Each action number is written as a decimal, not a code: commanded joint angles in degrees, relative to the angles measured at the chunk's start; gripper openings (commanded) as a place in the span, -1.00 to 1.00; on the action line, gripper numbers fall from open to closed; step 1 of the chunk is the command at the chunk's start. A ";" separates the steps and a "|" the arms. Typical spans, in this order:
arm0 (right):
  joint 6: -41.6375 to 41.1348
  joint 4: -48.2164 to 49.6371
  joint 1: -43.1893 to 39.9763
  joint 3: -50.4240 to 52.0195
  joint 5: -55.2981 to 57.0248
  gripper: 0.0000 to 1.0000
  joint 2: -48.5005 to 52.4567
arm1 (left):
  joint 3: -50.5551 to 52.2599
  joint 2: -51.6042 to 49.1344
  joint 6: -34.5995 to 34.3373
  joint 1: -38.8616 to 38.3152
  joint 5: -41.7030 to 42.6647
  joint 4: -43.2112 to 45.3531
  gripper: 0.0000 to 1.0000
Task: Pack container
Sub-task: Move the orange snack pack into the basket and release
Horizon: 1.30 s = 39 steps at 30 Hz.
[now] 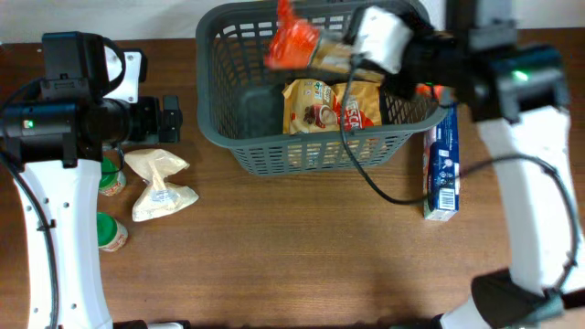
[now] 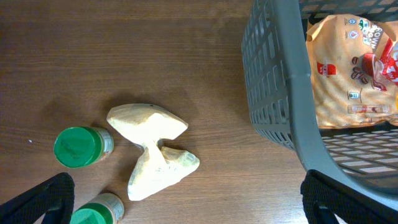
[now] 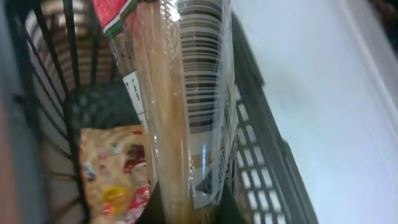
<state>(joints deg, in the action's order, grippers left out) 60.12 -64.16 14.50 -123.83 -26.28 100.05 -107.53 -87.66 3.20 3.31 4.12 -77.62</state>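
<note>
Long packet held over the basket, left arm idle beside it.
At the table's nine o'clock the left gripper [image 1: 170, 119] hangs wide-jawed and empty, near two green-lidded jars [image 1: 111, 206] and a crumpled cream paper bag [image 1: 160, 185]. At twelve o'clock stands the large dark grey slotted plastic basket [image 1: 212, 128], with yellow snack pouches [image 1: 331, 105] inside. Above it, the right gripper [image 1: 358, 57] is clamped on a clear-wrapped, red-tipped packet [image 1: 306, 46]. A blue-white box [image 1: 443, 169] lies at the basket's four o'clock.

Right arm [image 1: 526, 174] stretches inward, jaws pinched tight; left arm [image 1: 55, 210] hangs with jaws wide.
</note>
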 commanded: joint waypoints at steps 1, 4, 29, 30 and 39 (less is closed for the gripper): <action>10.16 4.15 1.49 -1.22 -2.97 -0.92 3.54 | 0.17 0.02 0.50 0.22 0.39 -0.02 0.99; 10.14 6.25 2.01 -1.22 -5.03 -0.92 7.93 | 0.17 0.02 0.50 0.22 0.39 -0.02 0.99; -25.70 9.99 2.21 -7.58 -0.04 0.97 16.33 | 0.17 0.02 0.52 0.22 0.39 -0.02 0.99; -25.77 8.17 2.21 -8.81 -0.15 0.97 14.12 | 0.17 0.02 0.52 0.22 0.39 -0.02 0.99; -35.36 -0.61 -3.74 -12.41 20.41 0.97 -6.54 | 0.17 0.02 0.50 0.22 0.39 -0.02 0.99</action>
<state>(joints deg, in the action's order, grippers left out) 32.82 -64.14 15.14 -135.46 -19.97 99.15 -107.53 -87.66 3.20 3.31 4.12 -77.62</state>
